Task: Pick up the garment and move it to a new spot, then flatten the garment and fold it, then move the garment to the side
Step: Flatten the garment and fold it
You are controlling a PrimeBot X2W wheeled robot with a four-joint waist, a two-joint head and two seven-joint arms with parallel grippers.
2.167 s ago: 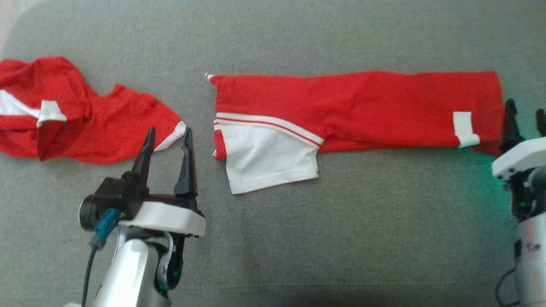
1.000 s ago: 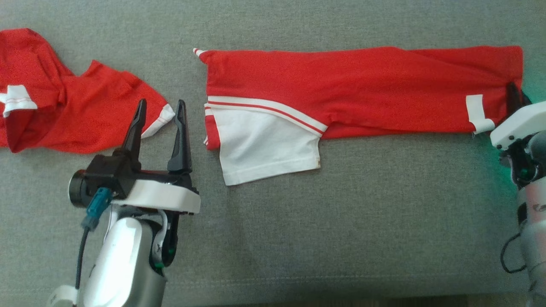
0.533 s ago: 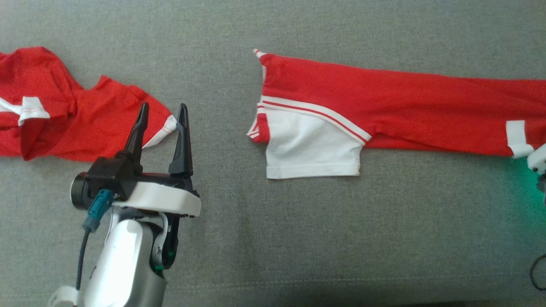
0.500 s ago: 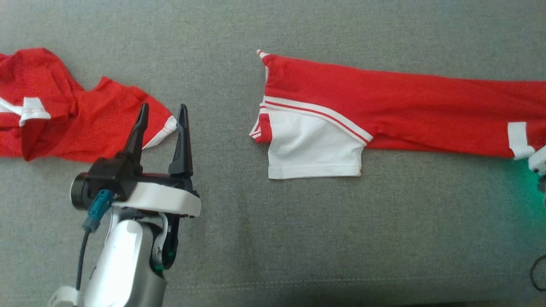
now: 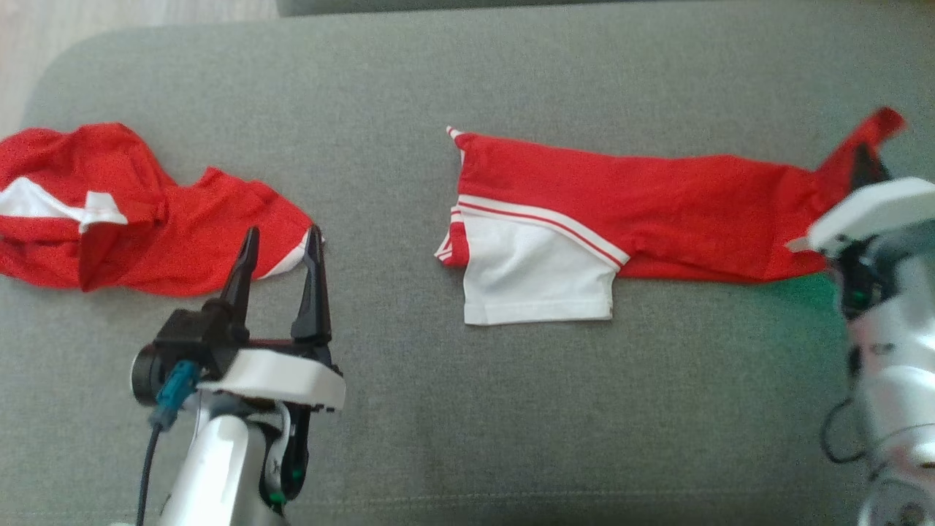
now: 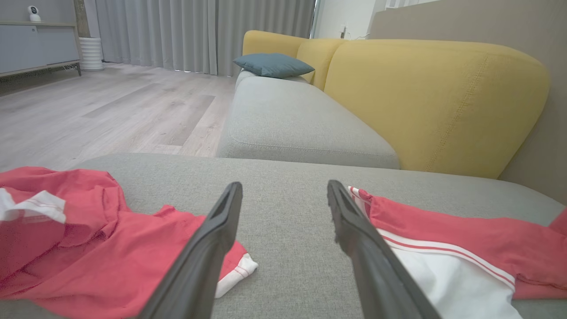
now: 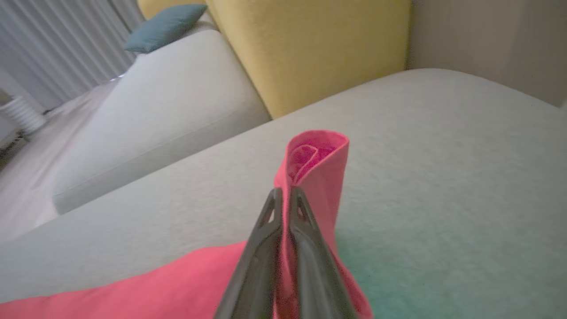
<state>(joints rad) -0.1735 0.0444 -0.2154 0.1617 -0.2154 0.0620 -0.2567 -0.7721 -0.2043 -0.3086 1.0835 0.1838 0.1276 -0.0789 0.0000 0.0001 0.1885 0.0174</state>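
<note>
Right end effector (image 7: 285, 191) clamped on the raised corner of the garment (image 5: 643, 212) at three o'clock, the rest flat across the grey cushion (image 5: 511, 409). Left end effector (image 5: 283, 237) spread apart, tips near a crumpled red shirt (image 5: 131, 212) at nine o'clock.

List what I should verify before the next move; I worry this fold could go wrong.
1. Right gripper shut on the right end of the folded red-and-white garment: ok.
2. That end lifted off the gray cushion: ok.
3. Rest of the garment lying flat, white sleeve panel smooth: ok.
4. Left gripper open and holding nothing: ok.
5. Left gripper apart from the crumpled red garment: cannot tell; its fingertips overlap the white cuff in the head view.
</note>
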